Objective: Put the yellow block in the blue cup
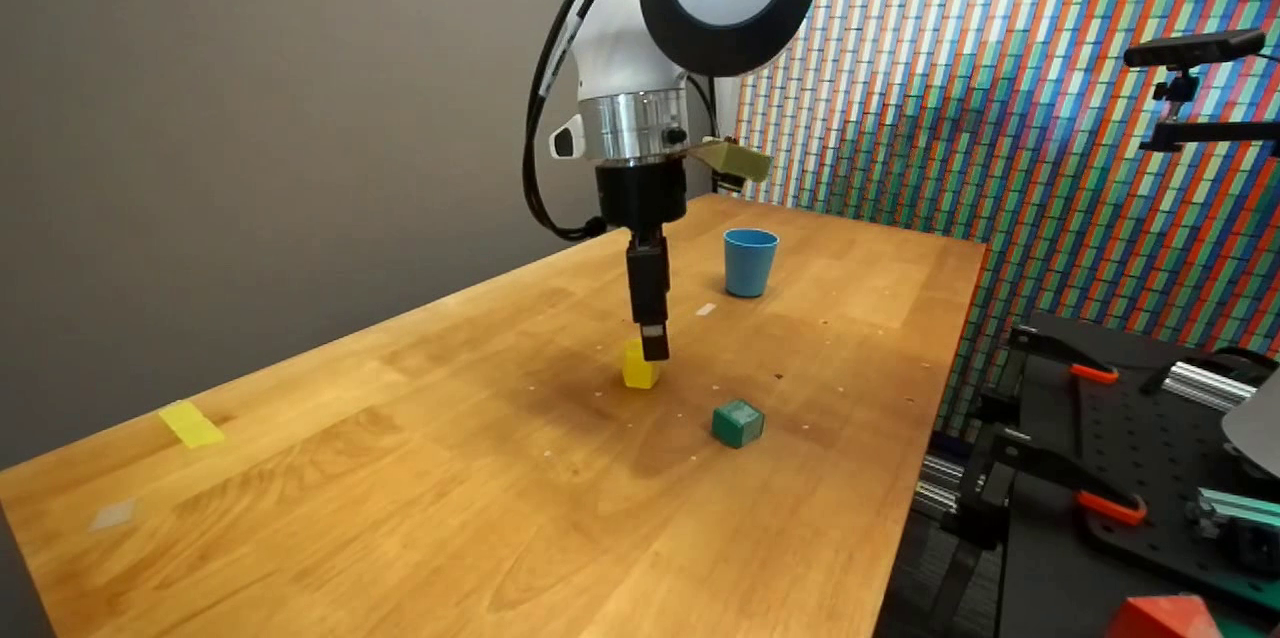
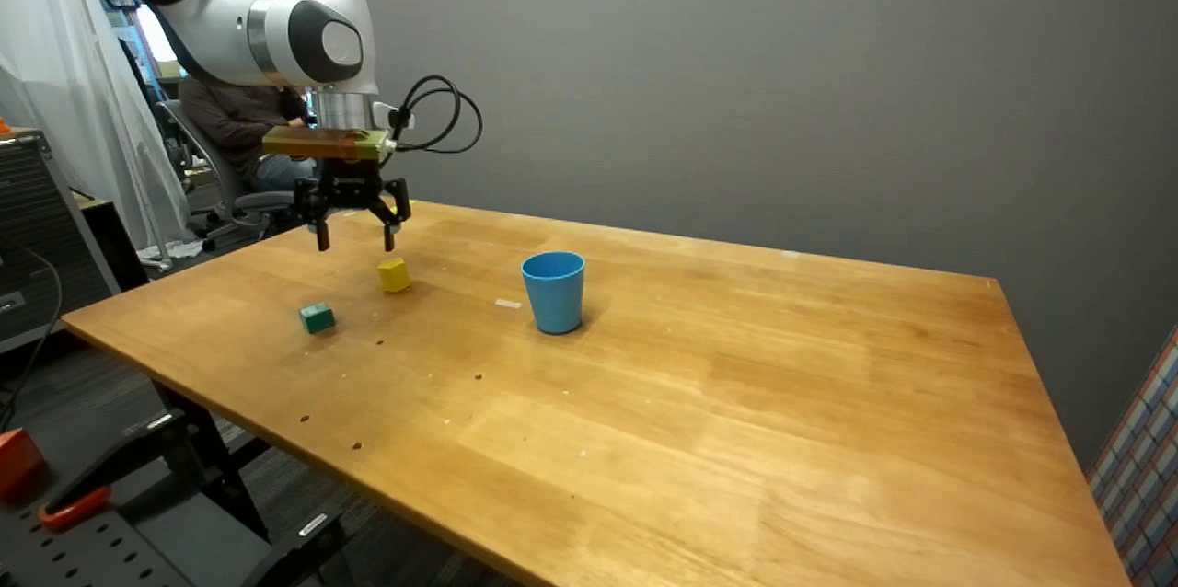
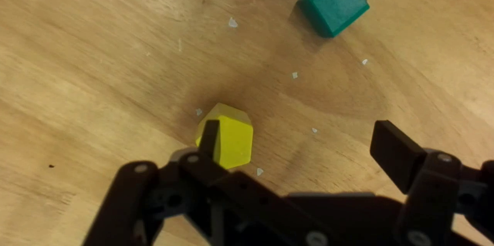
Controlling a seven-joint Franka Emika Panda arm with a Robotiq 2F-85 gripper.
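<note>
The small yellow block (image 1: 640,374) lies on the wooden table, partly hidden behind a fingertip in an exterior view. It shows whole in an exterior view (image 2: 394,276) and partly covered by the left finger in the wrist view (image 3: 237,142). The light-blue cup (image 1: 750,265) stands upright on the table, apart from the block; it also shows in an exterior view (image 2: 554,294) and is out of the wrist view. My gripper (image 2: 356,245) points down, open with nothing between its fingers, above the table. In the wrist view the gripper (image 3: 296,134) has the block under its left finger.
A green block (image 1: 738,424) lies near the yellow one, also in the wrist view (image 3: 335,4). A flat yellow tape patch (image 1: 191,424) is on the table (image 1: 400,528) near its left end in an exterior view. A grey wall (image 2: 736,90) runs along one long edge.
</note>
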